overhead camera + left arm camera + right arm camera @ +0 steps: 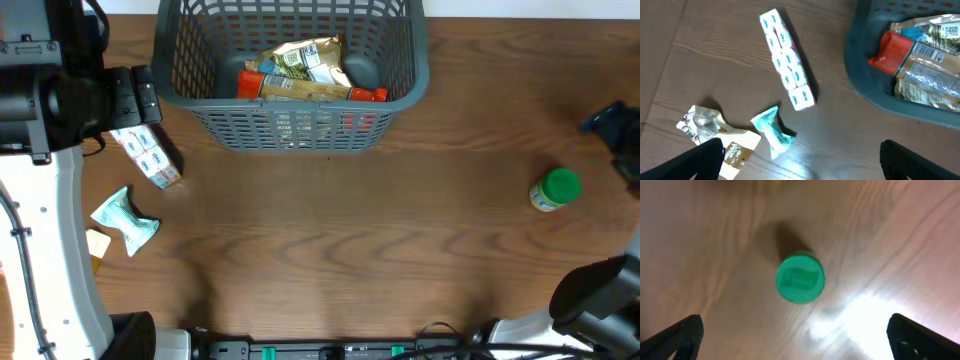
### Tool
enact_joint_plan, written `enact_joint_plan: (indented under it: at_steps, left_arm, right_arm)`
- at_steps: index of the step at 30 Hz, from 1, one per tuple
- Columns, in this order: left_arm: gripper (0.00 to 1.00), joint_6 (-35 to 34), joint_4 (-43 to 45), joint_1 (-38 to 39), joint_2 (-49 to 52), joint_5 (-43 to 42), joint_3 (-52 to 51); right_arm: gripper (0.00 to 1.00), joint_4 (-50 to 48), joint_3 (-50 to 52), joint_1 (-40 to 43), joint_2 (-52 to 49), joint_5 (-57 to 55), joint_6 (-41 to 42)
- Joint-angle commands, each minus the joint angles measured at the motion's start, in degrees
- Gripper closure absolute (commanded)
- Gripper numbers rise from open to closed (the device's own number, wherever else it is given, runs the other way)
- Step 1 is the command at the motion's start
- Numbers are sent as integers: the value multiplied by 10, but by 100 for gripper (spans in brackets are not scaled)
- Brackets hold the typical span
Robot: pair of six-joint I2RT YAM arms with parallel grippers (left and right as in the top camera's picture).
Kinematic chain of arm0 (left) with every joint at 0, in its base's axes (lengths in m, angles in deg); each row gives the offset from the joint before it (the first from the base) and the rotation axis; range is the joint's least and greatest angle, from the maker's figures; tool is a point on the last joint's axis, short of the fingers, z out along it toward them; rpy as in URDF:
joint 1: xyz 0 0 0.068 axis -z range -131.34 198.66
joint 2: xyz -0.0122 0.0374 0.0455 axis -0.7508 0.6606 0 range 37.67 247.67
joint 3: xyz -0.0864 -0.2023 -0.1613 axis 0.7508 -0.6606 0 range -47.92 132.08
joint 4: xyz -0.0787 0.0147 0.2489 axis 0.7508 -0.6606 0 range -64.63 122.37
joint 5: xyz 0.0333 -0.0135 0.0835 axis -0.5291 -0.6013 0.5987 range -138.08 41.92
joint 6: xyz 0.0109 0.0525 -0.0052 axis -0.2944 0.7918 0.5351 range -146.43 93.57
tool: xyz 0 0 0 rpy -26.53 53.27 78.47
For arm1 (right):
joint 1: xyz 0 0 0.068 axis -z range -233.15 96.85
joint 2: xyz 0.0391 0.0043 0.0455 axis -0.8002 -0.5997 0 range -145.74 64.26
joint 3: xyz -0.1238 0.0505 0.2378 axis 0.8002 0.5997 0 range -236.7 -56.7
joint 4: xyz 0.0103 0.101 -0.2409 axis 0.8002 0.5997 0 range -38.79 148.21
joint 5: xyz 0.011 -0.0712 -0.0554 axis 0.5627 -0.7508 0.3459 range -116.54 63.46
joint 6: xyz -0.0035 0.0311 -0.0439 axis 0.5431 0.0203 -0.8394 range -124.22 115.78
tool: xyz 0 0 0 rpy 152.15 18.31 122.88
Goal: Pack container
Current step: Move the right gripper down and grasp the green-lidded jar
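The container [290,130], a dark grey slotted basket, stands at the back middle and holds snack bags [305,65] and a red-ended pack [372,95]. Its rim [875,97] and these contents show in the left wrist view. My left gripper [805,167] is open and empty, above the table left of the basket [135,95]. Beneath it lie a white-and-blue box [786,60], a teal packet [772,131] and a tan-tagged bag [715,132]. My right gripper [800,345] is open and empty above a green-lidded jar [800,278], which stands upright at the right [555,190].
The white-and-blue box [150,160], the teal packet [125,220] and the tan bag [97,243] lie close to the left arm's white base [50,250]. The right arm's dark body [600,290] sits at the front right corner.
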State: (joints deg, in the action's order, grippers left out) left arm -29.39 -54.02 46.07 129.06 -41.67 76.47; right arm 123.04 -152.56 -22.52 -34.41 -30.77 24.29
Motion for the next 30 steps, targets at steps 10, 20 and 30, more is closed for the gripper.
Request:
enact_joint_plan:
  at_steps: [10, 20, 30]
  left_arm:
    - [1, 3, -2, -2, 1, 0, -2]
    - [1, 3, -2, -2, 1, 0, -2]
    - [1, 3, -2, -2, 1, 0, -2]
  right_arm:
    - [1, -218, 237, -3, 1, 23, -5]
    - [1, -355, 336, -3, 0, 19, -5]
    - [2, -412, 363, -3, -24, 19, -14]
